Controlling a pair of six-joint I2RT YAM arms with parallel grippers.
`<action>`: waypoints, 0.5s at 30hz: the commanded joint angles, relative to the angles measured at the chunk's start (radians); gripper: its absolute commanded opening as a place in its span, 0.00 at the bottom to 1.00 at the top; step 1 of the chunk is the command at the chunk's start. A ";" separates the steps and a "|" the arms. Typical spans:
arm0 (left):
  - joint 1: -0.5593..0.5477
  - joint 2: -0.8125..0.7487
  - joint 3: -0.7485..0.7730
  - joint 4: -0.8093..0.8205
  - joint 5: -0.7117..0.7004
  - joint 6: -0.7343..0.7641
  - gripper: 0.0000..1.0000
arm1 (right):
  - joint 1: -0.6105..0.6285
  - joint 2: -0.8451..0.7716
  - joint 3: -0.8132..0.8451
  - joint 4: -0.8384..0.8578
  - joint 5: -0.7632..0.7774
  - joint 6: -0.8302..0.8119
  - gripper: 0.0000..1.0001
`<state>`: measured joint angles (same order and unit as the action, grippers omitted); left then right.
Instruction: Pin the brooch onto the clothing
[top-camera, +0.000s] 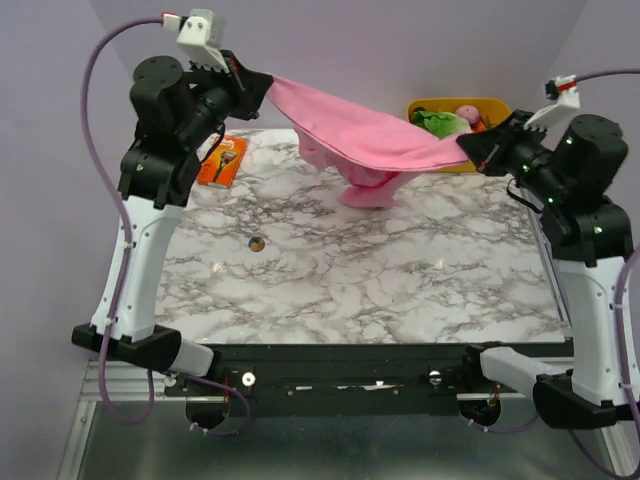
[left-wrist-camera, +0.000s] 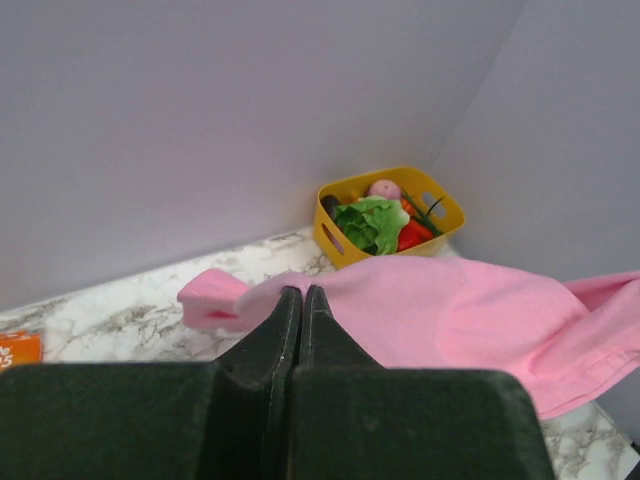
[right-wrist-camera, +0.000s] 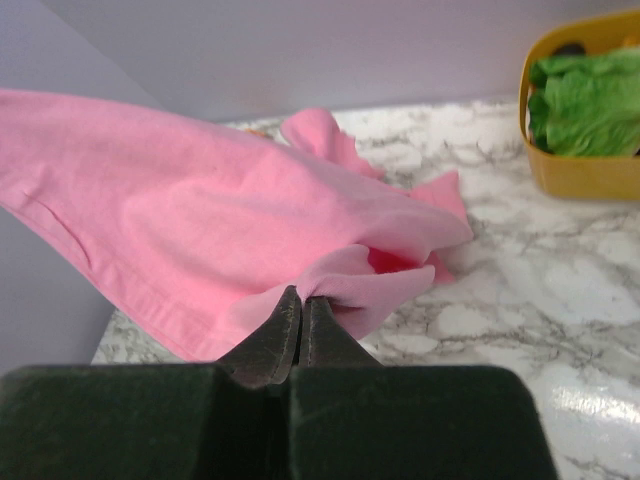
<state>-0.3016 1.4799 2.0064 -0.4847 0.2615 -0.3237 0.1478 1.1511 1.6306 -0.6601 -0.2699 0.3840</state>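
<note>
The pink T-shirt (top-camera: 365, 135) hangs stretched in the air between my two grippers at the back of the table, its middle sagging down to the marble. My left gripper (top-camera: 262, 82) is shut on its left end; in the left wrist view the gripper (left-wrist-camera: 303, 291) pinches the fabric (left-wrist-camera: 470, 310). My right gripper (top-camera: 468, 148) is shut on its right end; in the right wrist view the gripper (right-wrist-camera: 303, 296) pinches a fold of the shirt (right-wrist-camera: 200, 210). The brooch (top-camera: 256, 243), a tiny dark golden disc, lies on the marble left of centre, apart from both grippers.
An orange rectangular package (top-camera: 222, 160) lies at the back left beside the left arm. A yellow basket (top-camera: 497, 106) with green and red items stands at the back right, also in the left wrist view (left-wrist-camera: 330, 235) and the right wrist view (right-wrist-camera: 580, 172).
</note>
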 joint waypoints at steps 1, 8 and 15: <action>0.001 -0.188 -0.096 0.094 -0.057 -0.067 0.00 | 0.004 -0.105 0.098 -0.018 -0.005 -0.014 0.01; -0.001 -0.368 -0.189 0.144 -0.117 -0.140 0.00 | 0.003 -0.163 0.233 -0.015 -0.088 -0.010 0.01; -0.001 -0.340 -0.113 0.083 -0.114 -0.130 0.00 | 0.004 -0.151 0.264 -0.010 -0.042 -0.011 0.01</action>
<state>-0.3023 1.1027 1.8683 -0.3843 0.1776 -0.4431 0.1490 0.9745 1.8870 -0.6601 -0.3233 0.3832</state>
